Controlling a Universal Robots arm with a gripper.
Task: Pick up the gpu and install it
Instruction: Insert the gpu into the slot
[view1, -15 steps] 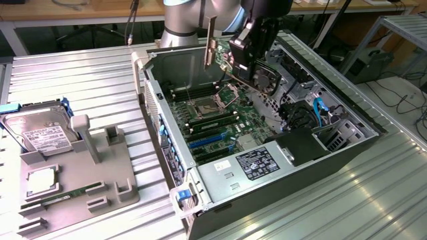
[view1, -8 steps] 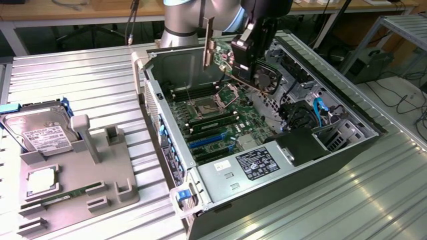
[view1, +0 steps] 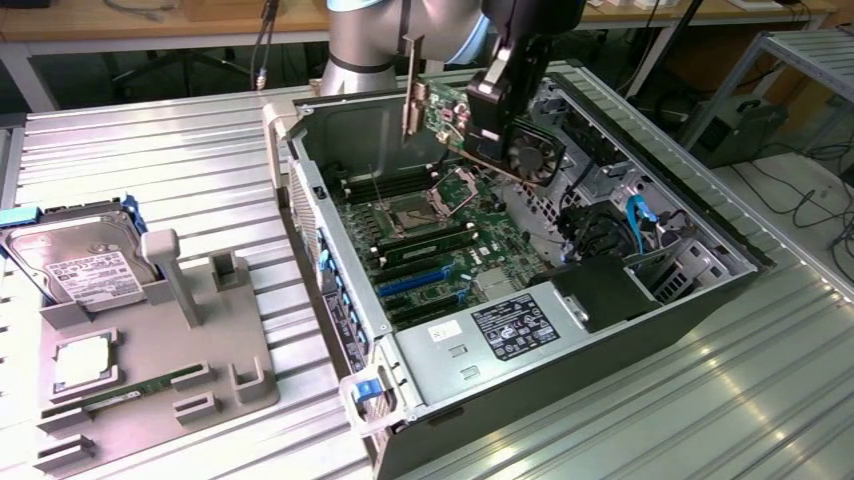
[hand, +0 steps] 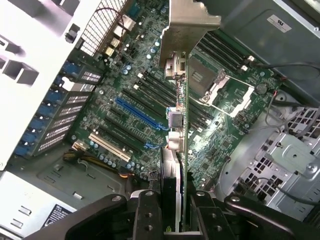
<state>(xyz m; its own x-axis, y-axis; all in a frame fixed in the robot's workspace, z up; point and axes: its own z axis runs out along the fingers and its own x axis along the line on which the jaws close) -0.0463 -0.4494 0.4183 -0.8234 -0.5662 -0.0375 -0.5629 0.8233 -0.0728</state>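
Mid-carry, I'd say: the gripper (view1: 497, 98) is clenched on the gpu (view1: 454, 112), which hangs upright over the open case (view1: 667, 330). Seating it calls for aligning with the blue slot (view1: 408, 284), toward seven o'clock.

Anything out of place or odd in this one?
The CPU socket on the motherboard has its metal frame flipped open. The gpu hangs clamped in the gripper above the board, not yet seated. Nothing looks spilled or damaged.
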